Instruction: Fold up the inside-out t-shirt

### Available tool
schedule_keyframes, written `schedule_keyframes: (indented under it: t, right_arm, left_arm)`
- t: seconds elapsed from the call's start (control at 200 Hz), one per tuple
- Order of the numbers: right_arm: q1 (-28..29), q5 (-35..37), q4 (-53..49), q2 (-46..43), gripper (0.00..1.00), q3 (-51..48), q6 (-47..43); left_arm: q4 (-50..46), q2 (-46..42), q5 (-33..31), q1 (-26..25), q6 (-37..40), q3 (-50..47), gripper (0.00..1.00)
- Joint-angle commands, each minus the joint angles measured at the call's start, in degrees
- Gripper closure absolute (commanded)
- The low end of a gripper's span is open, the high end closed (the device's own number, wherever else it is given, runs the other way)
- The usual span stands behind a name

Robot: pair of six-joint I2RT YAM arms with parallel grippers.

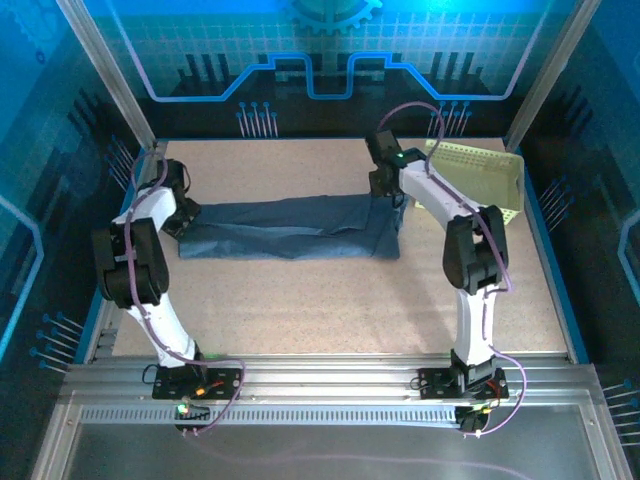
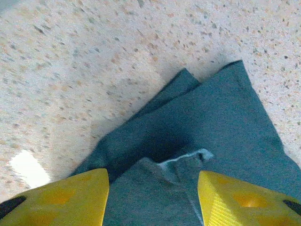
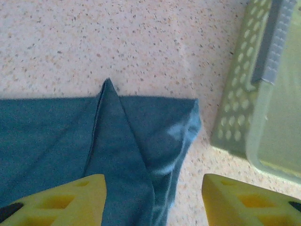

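T-shirt (image 1: 290,228) plain slate-blue, long strip on table (image 1: 330,300) — perforated basket (image 1: 482,176) near.

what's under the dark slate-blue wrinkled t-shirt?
Speckled beige tabletop shows around the t-shirt; a lower fabric layer peeks out at one corner. Anything beneath is covered.

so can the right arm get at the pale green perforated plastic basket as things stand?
Probably yes. The right arm holds its jaws open over one end of the dark blue wrinkled t-shirt, and the pale green perforated basket sits beside that end, nothing between.
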Motion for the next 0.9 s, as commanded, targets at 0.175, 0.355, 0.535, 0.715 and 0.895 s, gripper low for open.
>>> schedule_keyframes:
  t: [0.175,0.355,0.535,0.715,0.895]
  right_arm:
    - [0.44,-7.54,3.69,-20.71,0.4,-23.26,4.75]
    - [1.92,-17.67,10.01,-26.19,0.4,-36.51,8.05]
    - [3.46,-19.62,13.67,-23.14,0.38,-40.84,9.34]
    - [3.59,-16.74,14.96,-18.82,0.4,-41.13,10.05]
    - [3.34,-10.25,12.5,-15.33,0.53,-38.75,10.27]
  left_arm:
    - [-4.42,-14.86,-5.68,-7.04,4.62,-3.07,0.28]
    - [6.39,-15.14,6.55,-13.63,4.7,-10.47,0.25]
    - [10.02,-7.92,10.96,-13.71,3.87,-10.73,0.24]
    - [10.66,-3.22,10.74,-11.93,3.17,-11.3,0.24]
    - [11.84,-2.13,10.98,-8.94,2.37,-13.46,0.24]
